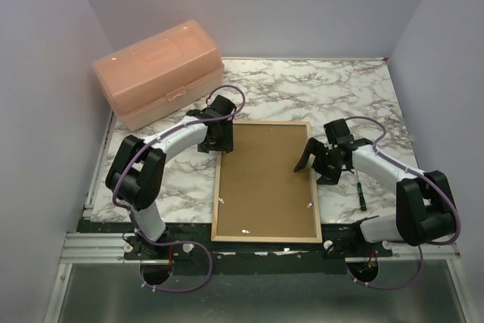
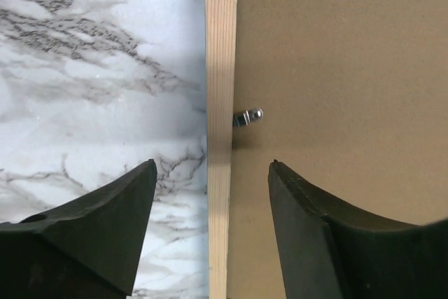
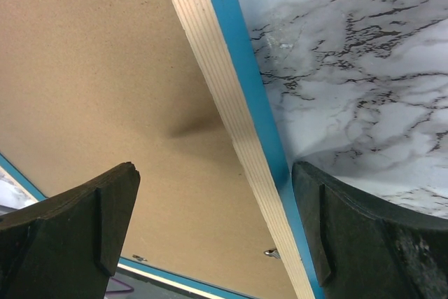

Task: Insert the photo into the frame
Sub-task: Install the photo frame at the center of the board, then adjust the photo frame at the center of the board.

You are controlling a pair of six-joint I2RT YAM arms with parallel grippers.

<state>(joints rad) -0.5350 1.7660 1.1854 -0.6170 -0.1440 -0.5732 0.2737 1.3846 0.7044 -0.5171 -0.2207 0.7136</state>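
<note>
Left arm (image 1: 155, 153) and right arm (image 1: 393, 172) bend inward toward picture centre; left gripper (image 1: 218, 141) and right gripper (image 1: 316, 166) point downward, fingers spread apart.

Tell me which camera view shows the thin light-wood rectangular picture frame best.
The top external view: it alone shows all four rails of the thin light-wood rectangular picture frame. The left wrist view shows only one stretch of rail; the right wrist view shows mostly one rail with its blue side.

Bright even light, soft shadows, sharp
</note>
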